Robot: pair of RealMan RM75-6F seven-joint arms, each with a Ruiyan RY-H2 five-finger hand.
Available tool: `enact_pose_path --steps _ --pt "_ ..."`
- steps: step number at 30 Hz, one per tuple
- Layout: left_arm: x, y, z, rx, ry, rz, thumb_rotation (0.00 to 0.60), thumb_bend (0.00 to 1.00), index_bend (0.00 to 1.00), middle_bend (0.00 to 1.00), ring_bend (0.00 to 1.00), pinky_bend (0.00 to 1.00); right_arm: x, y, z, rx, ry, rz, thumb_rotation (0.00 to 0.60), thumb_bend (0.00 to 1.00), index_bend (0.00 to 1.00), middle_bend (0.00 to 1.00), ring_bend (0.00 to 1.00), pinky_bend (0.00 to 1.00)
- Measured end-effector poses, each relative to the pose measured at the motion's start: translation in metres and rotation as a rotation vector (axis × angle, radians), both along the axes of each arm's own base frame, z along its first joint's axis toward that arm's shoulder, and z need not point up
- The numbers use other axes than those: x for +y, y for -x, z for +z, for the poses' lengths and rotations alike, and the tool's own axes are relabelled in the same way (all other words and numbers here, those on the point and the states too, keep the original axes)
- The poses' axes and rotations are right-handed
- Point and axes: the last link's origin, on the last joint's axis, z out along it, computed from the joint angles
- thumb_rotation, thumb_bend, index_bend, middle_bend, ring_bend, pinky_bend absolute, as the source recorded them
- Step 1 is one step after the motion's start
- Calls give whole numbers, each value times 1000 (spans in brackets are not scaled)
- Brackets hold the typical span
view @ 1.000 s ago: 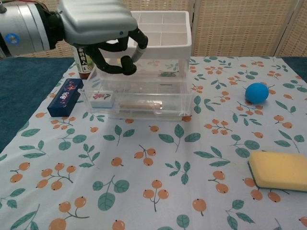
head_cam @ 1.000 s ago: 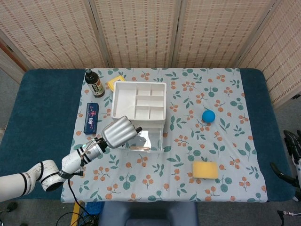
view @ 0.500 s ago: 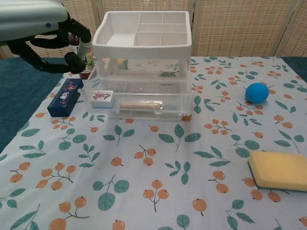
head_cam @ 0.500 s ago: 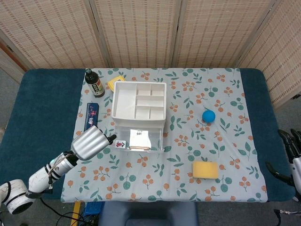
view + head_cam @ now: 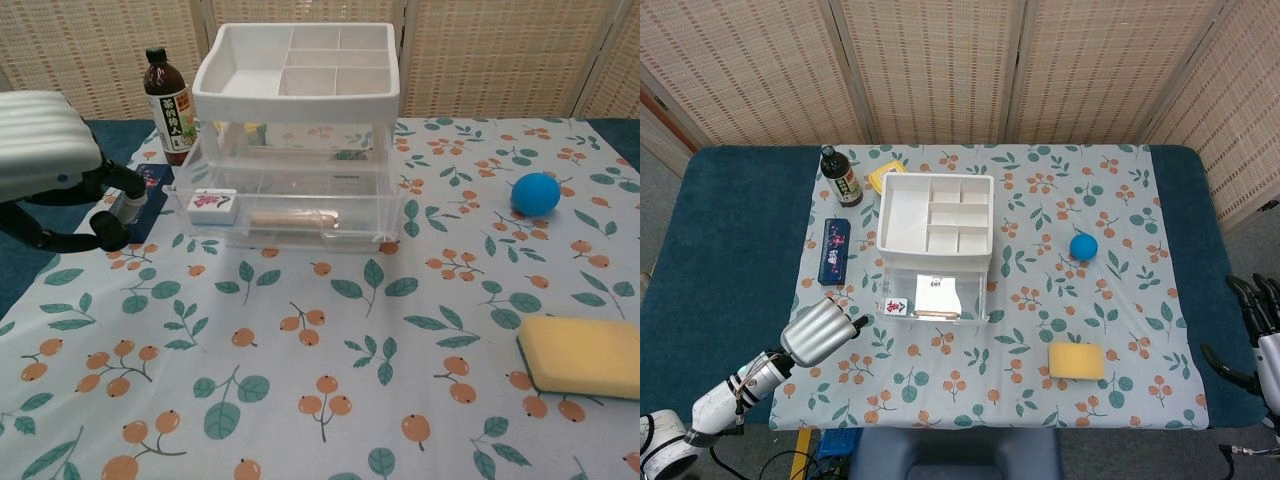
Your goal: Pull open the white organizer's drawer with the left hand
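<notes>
Drawer-opening looks to be already done: the clear drawer [image 5: 285, 215] of the white organizer [image 5: 935, 215] is seen standing forward of the frame, so the step in hand is judged to be the clearing away of the left hand [image 5: 820, 331].

Nearest the robot, that hand is seen at the near-left of the cloth [image 5: 970, 385], apart from the organizer, its fingers [image 5: 110, 232] curled inward with nothing held between them. No further pull seems called for; if anything, the next move would be a parking of the arm well off the drawer front, kept clear of the blue box [image 5: 834, 250] lying just beyond the hand.

Further in, the organizer sits mid-table on the left part of the cloth, with a small tile [image 5: 212, 204] and a pale stick [image 5: 293, 219] visible inside the drawer.

The drawer's projection is shown best in the chest view, its contents too. Only in the head view is the right hand [image 5: 1262, 330] shown, at the far right table edge, holding nothing, fingers apart. The bottle [image 5: 840, 177] stands behind.
</notes>
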Motion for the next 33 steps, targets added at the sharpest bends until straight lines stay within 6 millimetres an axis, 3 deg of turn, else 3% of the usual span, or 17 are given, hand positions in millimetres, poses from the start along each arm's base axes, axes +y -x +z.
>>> enact_pose_path --steps 18,26,33 --pt "14 42 -50 44 13 179 600 295 575 940 986 1000 1 1 0 0 2 -8 600 264 0 112 0 5" --pt "16 50 -61 31 18 227 600 293 488 940 986 1000 2 0 1 4 4 -11 600 264 0 112 0 5" --pt "17 50 -56 -2 -26 254 600 289 288 926 979 1000 1 0 1 3 2 -6 600 264 0 112 0 5"
